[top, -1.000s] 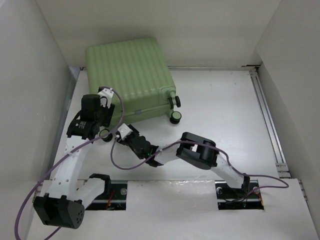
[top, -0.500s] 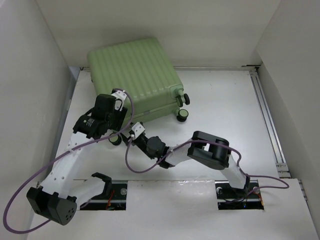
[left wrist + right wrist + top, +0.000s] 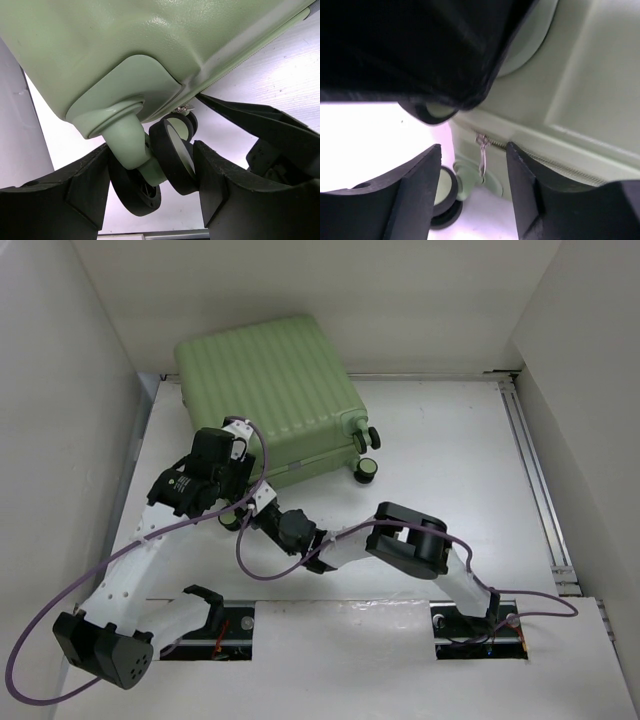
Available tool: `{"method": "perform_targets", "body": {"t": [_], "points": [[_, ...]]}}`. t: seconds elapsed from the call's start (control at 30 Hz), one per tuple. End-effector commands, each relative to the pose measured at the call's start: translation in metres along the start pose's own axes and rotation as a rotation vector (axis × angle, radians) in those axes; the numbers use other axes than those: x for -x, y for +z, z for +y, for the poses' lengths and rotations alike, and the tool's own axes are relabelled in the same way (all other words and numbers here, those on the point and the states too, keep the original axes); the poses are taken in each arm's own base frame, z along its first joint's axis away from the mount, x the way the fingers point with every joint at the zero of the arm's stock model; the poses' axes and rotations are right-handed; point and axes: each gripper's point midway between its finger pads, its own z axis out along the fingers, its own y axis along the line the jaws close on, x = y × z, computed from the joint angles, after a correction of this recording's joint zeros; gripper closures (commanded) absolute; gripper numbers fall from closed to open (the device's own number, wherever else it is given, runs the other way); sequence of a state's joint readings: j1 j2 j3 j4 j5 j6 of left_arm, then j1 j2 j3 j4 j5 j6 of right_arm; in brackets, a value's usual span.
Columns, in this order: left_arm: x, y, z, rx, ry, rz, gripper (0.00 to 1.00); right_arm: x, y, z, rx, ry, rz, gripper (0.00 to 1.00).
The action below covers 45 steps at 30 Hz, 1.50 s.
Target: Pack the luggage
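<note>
The pale green ribbed luggage [image 3: 270, 380] lies closed at the back left of the table. My left gripper [image 3: 226, 481] is at its near left corner. In the left wrist view the gripper [image 3: 150, 185] is shut on a black-and-green twin wheel [image 3: 172, 155], both fingers against it, under the shell [image 3: 100, 45]. My right gripper [image 3: 250, 505] is right beside it, open. In the right wrist view its fingers [image 3: 415, 195] stand either side of the hanging metal zipper pull [image 3: 481, 155], not touching it. The luggage's closed zip seam [image 3: 560, 165] runs to the right.
White walls enclose the table on the left, back and right. Two more wheels [image 3: 366, 455] stick out at the luggage's right corner. A metal rail [image 3: 535, 480] runs along the right edge. Purple cables [image 3: 250, 560] loop off both arms. The left gripper's dark body [image 3: 420, 45] fills the top of the right wrist view.
The luggage swung right and turned with the left gripper on its wheel, then stayed still. The right gripper rose at the same corner by the zipper pull.
</note>
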<state>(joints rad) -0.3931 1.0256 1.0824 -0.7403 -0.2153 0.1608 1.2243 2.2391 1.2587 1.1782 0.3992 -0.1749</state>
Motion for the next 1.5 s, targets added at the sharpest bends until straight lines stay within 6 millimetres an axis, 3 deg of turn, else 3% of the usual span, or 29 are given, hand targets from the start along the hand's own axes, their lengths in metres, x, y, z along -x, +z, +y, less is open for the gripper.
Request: {"method": "perform_targets", "body": {"t": [0.0,0.2,0.3,0.4,0.5,0.63,0.73,0.77,0.8,1.17,1.33,1.47], "points": [[0.025,-0.018,-0.058,-0.309,0.155,-0.131,1.0,-0.008,0.007,0.001,-0.019,0.015,0.031,0.41],[0.026,-0.019,-0.052,-0.279,0.174,-0.139,1.0,-0.018,0.008,-0.005,-0.047,0.063,0.059,0.51],[0.026,-0.019,-0.05,-0.27,0.174,-0.138,1.0,-0.007,0.016,0.001,-0.026,0.088,0.025,0.51],[0.022,-0.017,-0.051,-0.271,0.175,-0.129,1.0,-0.014,0.02,-0.003,-0.034,0.082,0.034,0.52],[0.022,-0.017,-0.051,-0.271,0.175,-0.129,1.0,-0.005,0.023,-0.003,-0.038,0.095,0.004,0.52],[0.016,-0.014,-0.052,-0.273,0.177,-0.117,1.0,-0.003,0.026,-0.006,-0.057,0.093,0.01,0.59],[0.018,-0.014,-0.05,-0.262,0.176,-0.124,1.0,-0.005,0.026,-0.005,-0.056,0.09,0.018,0.82],[0.018,-0.014,-0.05,-0.262,0.176,-0.124,1.0,-0.009,0.024,-0.006,-0.055,0.086,0.026,0.95],[0.018,-0.014,-0.05,-0.262,0.176,-0.124,1.0,-0.011,0.023,-0.006,-0.054,0.083,0.035,1.0],[0.012,-0.012,-0.048,-0.245,0.186,-0.114,1.0,-0.014,0.016,-0.008,-0.05,0.058,0.072,1.0],[0.006,-0.008,-0.037,-0.193,0.203,-0.098,1.0,-0.027,0.0,-0.045,-0.203,-0.005,0.193,1.0],[-0.01,0.002,-0.027,-0.146,0.217,-0.046,1.0,-0.053,-0.034,-0.105,-0.332,-0.024,0.328,1.0]]}}
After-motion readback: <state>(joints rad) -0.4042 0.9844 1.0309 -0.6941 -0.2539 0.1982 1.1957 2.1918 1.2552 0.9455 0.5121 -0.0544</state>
